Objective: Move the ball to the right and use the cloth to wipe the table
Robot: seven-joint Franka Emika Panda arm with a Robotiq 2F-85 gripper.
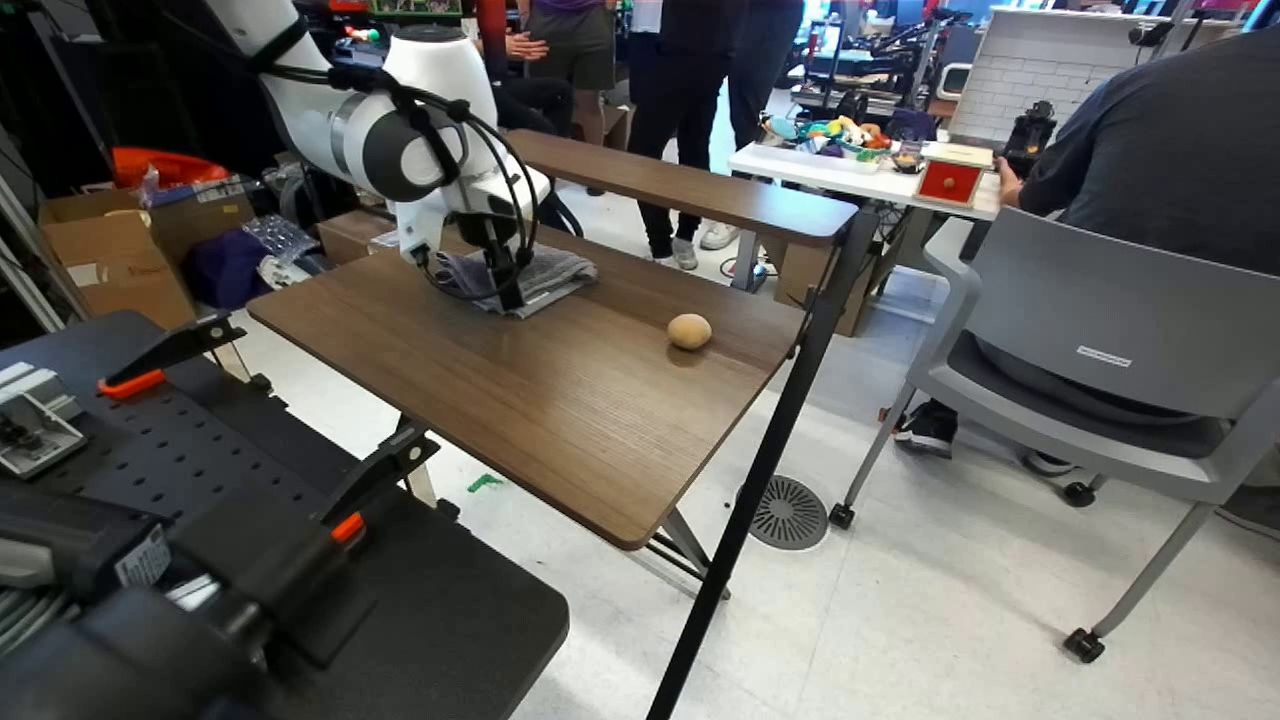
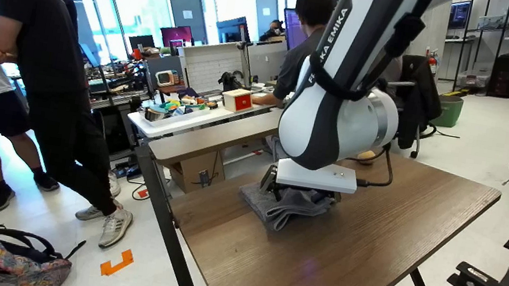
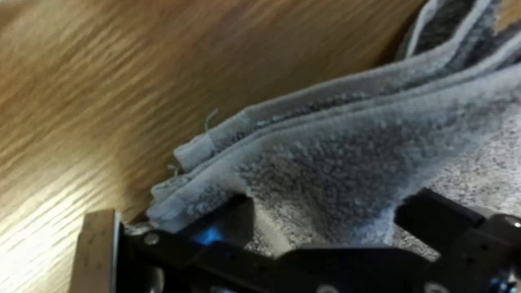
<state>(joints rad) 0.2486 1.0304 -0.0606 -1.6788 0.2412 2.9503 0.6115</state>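
Observation:
The ball [image 1: 689, 331], tan-orange, rests on the brown wood-grain table [image 1: 560, 400], apart from the cloth. In an exterior view the ball [image 2: 366, 156] is partly covered by the arm and its cable. A rumpled grey cloth [image 2: 269, 210] lies folded beneath my gripper [image 2: 301, 195]. Seen in the wrist view, the gripper [image 3: 325, 215] stands open, its two fingers wide apart with cloth [image 3: 325, 162] showing between them. Both fingertips are down at the fabric; whether they press into it I cannot tell.
A raised shelf [image 1: 680, 185] runs along one long side of the table, with a black metal leg [image 1: 770, 450] at the end. A dark pegboard table [image 1: 420, 600] with clamps stands close by. A grey chair [image 1: 1120, 310] and a seated person are beyond the table's end.

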